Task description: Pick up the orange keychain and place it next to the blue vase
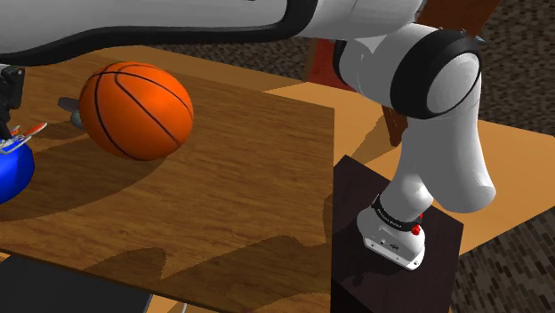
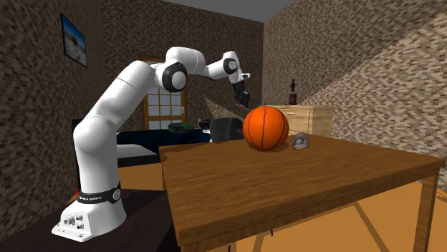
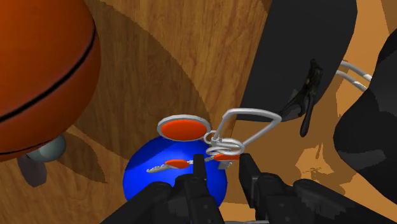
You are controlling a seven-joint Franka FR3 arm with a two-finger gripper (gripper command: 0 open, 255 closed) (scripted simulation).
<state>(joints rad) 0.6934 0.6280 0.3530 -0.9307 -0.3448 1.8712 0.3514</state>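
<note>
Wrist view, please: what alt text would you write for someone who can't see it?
A black gripper clasps an orange keychain with silver rings, held over a round blue vase on a wooden table. A big basketball sits on the table nearby.

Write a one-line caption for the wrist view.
Gripper holds the orange keychain over the blue vase, beside the basketball.

Mottled stone walls (image 2: 344, 64) enclose the room. Second exterior view: framed picture (image 2: 74, 39) at ten o'clock, wooden dresser (image 2: 315, 118) at three o'clock.
</note>
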